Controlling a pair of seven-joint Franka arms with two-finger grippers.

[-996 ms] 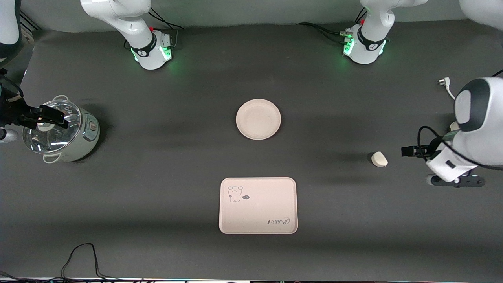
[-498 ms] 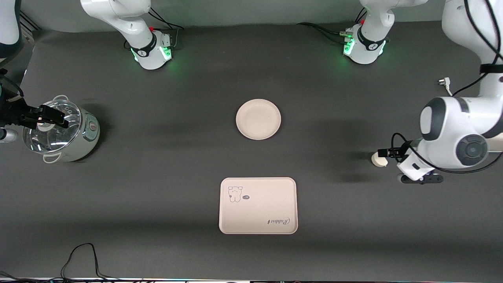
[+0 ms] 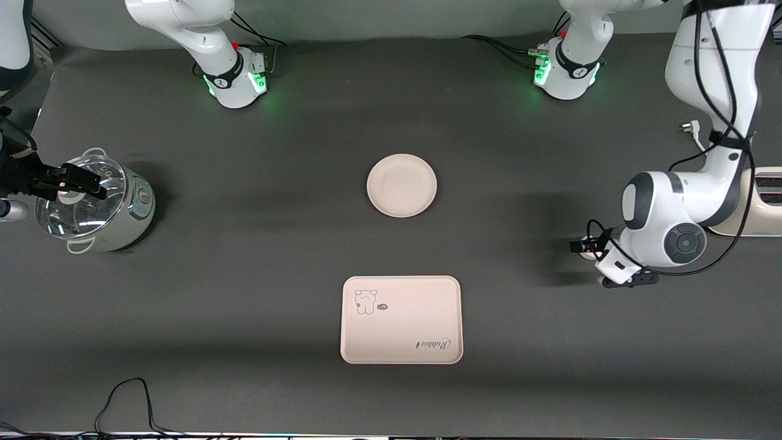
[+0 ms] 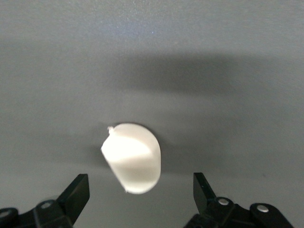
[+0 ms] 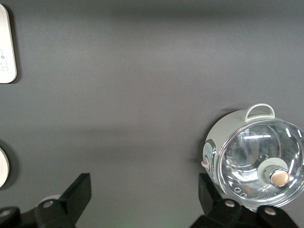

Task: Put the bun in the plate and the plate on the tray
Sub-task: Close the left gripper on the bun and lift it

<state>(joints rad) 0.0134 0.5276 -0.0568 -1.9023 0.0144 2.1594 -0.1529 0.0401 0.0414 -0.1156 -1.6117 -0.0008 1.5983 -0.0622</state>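
Note:
The bun lies on the dark table near the left arm's end. My left gripper is open and hangs low over it, one finger on either side and apart from it. In the front view the left gripper covers most of the bun. The round cream plate sits empty at mid-table. The rectangular tray with the animal drawing lies nearer the front camera than the plate. My right gripper is open and empty and waits over the pot.
A pale green pot with a glass lid stands at the right arm's end and also shows in the right wrist view. A cream appliance and a plug lie at the left arm's end. A black cable lies near the front edge.
My left arm has swung in from the table's end toward the bun, and its open gripper now hangs over the bun. The right arm has not moved.

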